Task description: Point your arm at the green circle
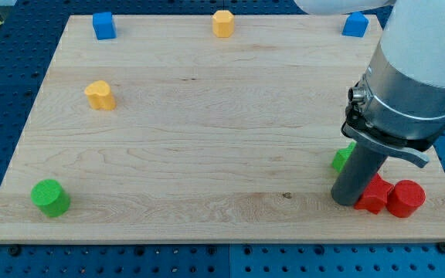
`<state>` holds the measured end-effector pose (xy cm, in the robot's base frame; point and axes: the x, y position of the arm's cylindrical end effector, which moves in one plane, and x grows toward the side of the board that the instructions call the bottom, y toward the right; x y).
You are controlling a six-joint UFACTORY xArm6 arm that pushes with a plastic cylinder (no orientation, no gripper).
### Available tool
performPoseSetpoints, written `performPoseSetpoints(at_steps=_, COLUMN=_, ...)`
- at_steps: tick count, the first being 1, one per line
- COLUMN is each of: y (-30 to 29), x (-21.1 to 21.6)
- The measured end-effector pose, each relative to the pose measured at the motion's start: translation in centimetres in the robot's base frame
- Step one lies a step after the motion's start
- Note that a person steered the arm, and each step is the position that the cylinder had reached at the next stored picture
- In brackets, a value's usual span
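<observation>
The green circle (50, 198) is a short green cylinder near the board's bottom left corner. My tip (348, 201) is the lower end of a thick dark rod at the view's bottom right, far to the right of the green circle. It stands beside a red block (374, 194) and just below a second green block (342, 159), which the rod partly hides.
A red cylinder (405, 199) lies right of the red block. A yellow block (100, 96) sits at left, a blue block (103, 25) at top left, a yellow hexagon-like block (222, 23) at top centre, a blue block (354, 25) at top right. The wooden board (207, 131) ends close below my tip.
</observation>
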<state>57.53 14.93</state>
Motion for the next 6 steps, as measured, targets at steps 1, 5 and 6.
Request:
performPoseSetpoints(at_steps=1, y=-3.4, x=0.4)
performPoseSetpoints(at_steps=5, y=-31.1, x=3.4)
performPoseSetpoints(at_steps=6, y=-37.2, x=3.4)
